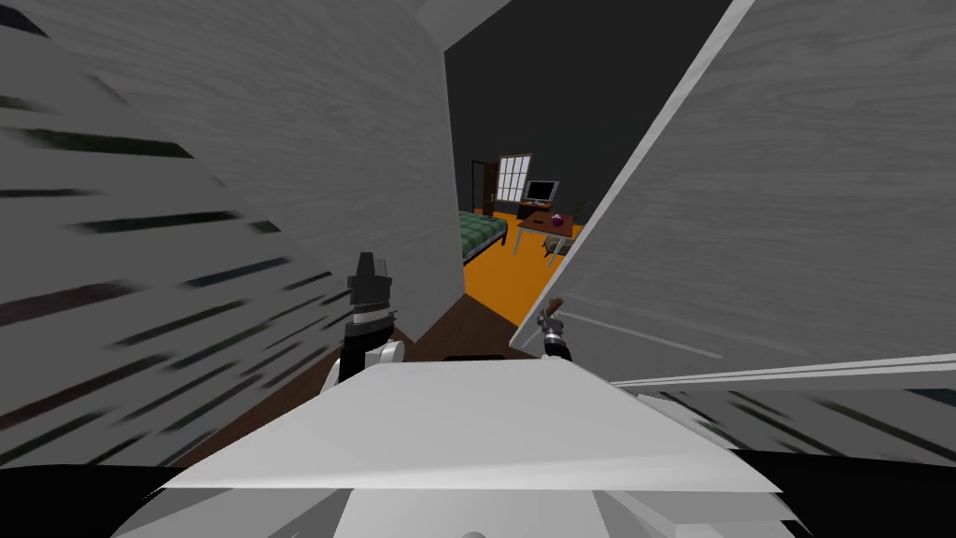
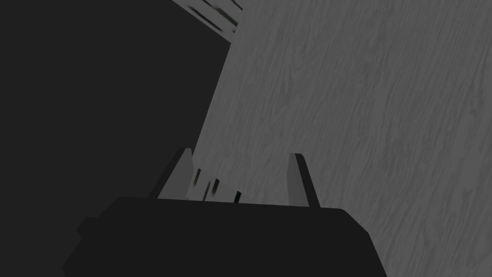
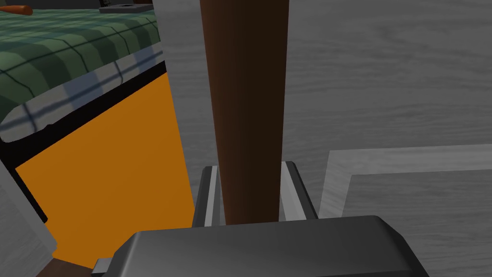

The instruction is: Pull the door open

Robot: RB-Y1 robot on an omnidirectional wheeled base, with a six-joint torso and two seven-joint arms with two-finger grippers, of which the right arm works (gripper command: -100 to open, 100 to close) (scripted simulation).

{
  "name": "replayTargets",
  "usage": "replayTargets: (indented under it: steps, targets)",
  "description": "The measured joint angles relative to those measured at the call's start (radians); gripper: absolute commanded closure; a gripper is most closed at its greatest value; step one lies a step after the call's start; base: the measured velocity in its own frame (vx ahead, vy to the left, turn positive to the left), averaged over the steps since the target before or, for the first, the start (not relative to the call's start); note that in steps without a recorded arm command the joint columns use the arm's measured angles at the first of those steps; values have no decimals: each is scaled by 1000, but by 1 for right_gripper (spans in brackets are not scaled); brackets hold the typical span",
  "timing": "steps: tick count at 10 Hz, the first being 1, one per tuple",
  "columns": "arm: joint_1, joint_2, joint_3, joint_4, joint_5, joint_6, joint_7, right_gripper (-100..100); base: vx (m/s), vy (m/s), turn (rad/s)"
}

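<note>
A grey wood-grain door (image 1: 747, 205) stands swung partly open on my right, its free edge running from the top right down to the handle. Its brown lever handle (image 1: 554, 305) sits at that edge. My right gripper (image 1: 552, 322) is shut on the handle; in the right wrist view the brown handle (image 3: 247, 106) runs up between the two fingers (image 3: 210, 195), which press its sides, with the door (image 3: 384, 72) behind. My left gripper (image 1: 367, 264) is raised beside the grey wall (image 1: 308, 149), and in the left wrist view its fingers (image 2: 182, 175) stand apart with nothing between them.
Through the gap lies a room with an orange floor (image 1: 509, 271), a bed with a green plaid cover (image 1: 481, 229), a small table (image 1: 549, 224) and a desk with a monitor (image 1: 541, 191). Dark brown floor (image 1: 457, 327) lies at the threshold. Grey walls stand close on both sides.
</note>
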Motion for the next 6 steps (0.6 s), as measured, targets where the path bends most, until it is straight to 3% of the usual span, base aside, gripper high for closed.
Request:
replayTargets:
  steps: [4,6]
  targets:
    - [19,-24,49,-22,26,-12,-34,100,-238,-16,51]
    - [30,-26,67,-32,34,-6,-41,100,-150,-26,79]
